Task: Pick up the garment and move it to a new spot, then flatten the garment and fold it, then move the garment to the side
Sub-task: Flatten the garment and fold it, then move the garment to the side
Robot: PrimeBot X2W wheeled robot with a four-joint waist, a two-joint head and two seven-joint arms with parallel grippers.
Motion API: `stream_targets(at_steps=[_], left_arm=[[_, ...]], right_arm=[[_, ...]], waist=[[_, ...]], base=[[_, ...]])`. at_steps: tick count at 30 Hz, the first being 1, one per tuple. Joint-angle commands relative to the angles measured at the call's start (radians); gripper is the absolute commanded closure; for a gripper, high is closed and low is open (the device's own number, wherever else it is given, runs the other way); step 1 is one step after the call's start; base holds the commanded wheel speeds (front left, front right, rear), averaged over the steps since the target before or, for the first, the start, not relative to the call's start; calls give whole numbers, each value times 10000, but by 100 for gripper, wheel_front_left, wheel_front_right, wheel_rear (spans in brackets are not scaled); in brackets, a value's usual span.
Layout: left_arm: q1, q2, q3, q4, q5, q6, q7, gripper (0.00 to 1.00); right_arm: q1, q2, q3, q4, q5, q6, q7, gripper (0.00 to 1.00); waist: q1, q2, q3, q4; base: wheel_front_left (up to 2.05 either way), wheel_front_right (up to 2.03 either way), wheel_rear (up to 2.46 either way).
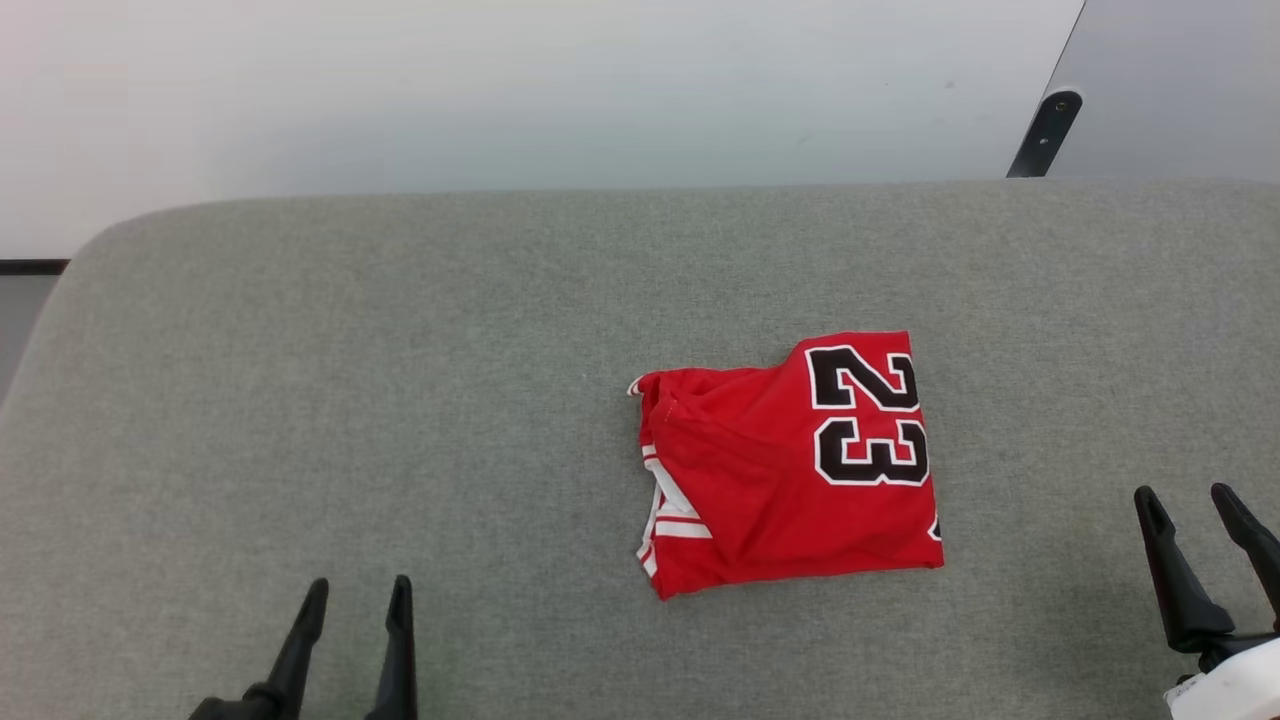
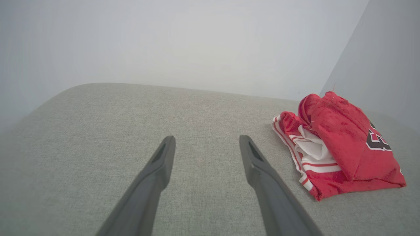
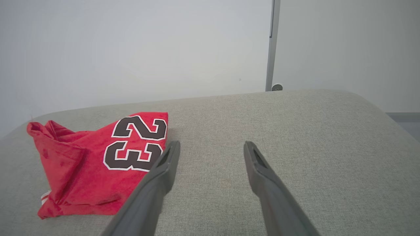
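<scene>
The garment [image 1: 790, 465] is a red jersey bunched into a loose folded heap on the grey cushion, its black-and-white "23" facing up at the right side and white striped trim showing at its left edge. My left gripper [image 1: 358, 596] stands open at the lower left, well apart from the garment. At the lower right, my right gripper [image 1: 1190, 503] is open too, a short way right of the heap. In the left wrist view the garment [image 2: 334, 147] lies right of the open left gripper [image 2: 206, 141]. In the right wrist view the garment [image 3: 98, 160] lies left of the open right gripper [image 3: 211, 146].
The grey upholstered cushion [image 1: 400, 400] has a rounded far-left corner and a far edge against a pale wall [image 1: 500, 90]. A dark bracket [image 1: 1045, 130] stands at the wall's corner, far right. Bare fabric stretches left of the garment.
</scene>
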Motion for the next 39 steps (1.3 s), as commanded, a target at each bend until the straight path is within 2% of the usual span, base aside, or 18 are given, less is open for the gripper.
stream_targets(at_steps=[1, 15, 19, 24, 31, 36, 39], left_arm=[[87, 42, -30, -65, 44, 60, 31, 0], [-138, 79, -206, -86, -6, 88, 47, 0], [-390, 20, -363, -17, -44, 69, 29, 0], [-1058, -79, -717, 293, -76, 5, -45, 0], [-1721, -155, -1068, 796, 2, -88, -227, 0], [-2135, -207, -1318, 1203, 78, -163, -363, 0], [-2364, -250, -1410, 1412, 74, -182, -414, 0]], right_arm=[[128, 44, -70, -90, 7, -16, 74, 0], [287, 43, -154, -365, 138, -16, 309, 0], [-205, -121, 232, -373, 264, -16, 709, 0], [-1635, -546, 974, 116, 387, -16, 2168, 0], [-3165, -1071, 1703, 823, 637, -16, 3593, 0], [-3817, -1772, 2386, 1423, 1006, -16, 4795, 0], [-4001, -2070, 2452, 1755, 1339, -16, 5600, 0]], waist=[[0, 0, -5, 13], [0, 0, 54, 203], [0, 0, 181, 377], [0, 0, 672, 860], [0, 0, 1166, 1486], [0, 0, 1530, 1984], [0, 0, 1725, 2193]], base=[[0, 0, 0], [0, 0, 0], [0, 0, 0], [0, 0, 0], [0, 0, 0], [0, 0, 0], [0, 0, 0]])
